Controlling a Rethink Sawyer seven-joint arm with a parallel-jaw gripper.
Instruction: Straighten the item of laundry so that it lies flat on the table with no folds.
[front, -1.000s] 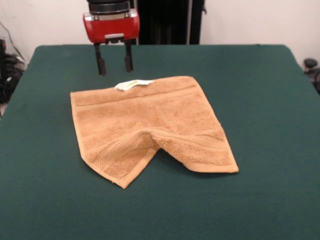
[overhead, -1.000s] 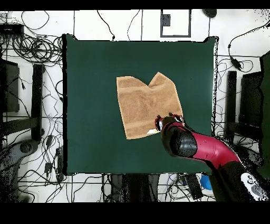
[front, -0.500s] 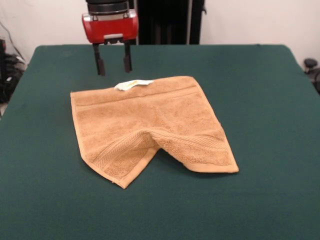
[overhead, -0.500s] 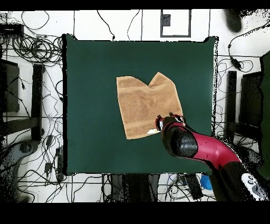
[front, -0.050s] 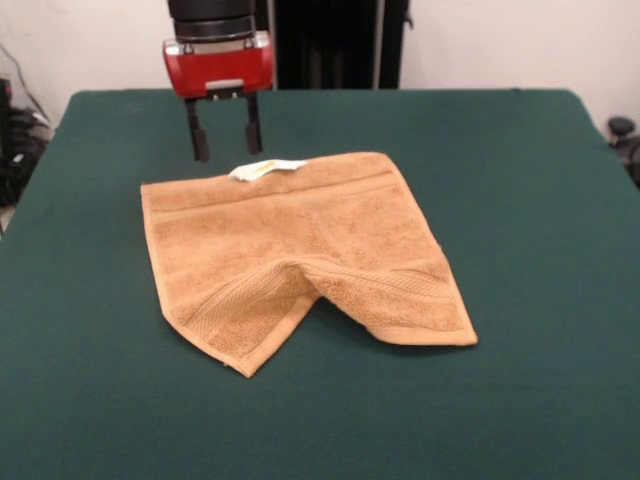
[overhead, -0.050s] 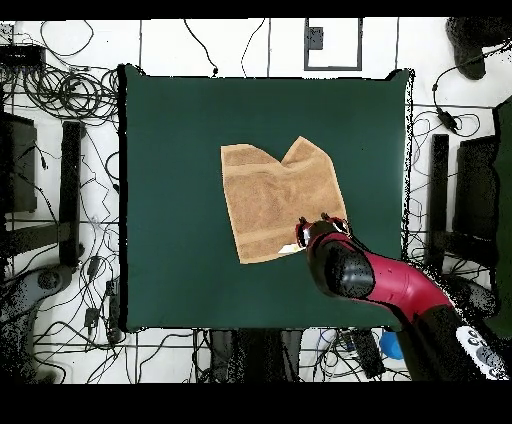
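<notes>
Jaws apart, empty, on gripper (front, -0.050s: 227, 132) hovering just above towel's (front, -0.050s: 300, 252) tagged edge, beside white tag (front, -0.050s: 266, 168). Towel mid-worktop (front, -0.050s: 540, 200), mostly spread. Edge opposite tag not flat: middle bunched into ridge, notch between two corners. Judgement: task partly done; left: grasp, pull out that fold.

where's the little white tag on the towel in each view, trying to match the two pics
Front view: the white tag lies on the towel's far edge, left of its middle, just below the open gripper.
Overhead view: the tag peeks out at the towel's lower edge, right of its middle, partly under the arm.
Shared landmark: the gripper, beside the tag in both views.
</notes>
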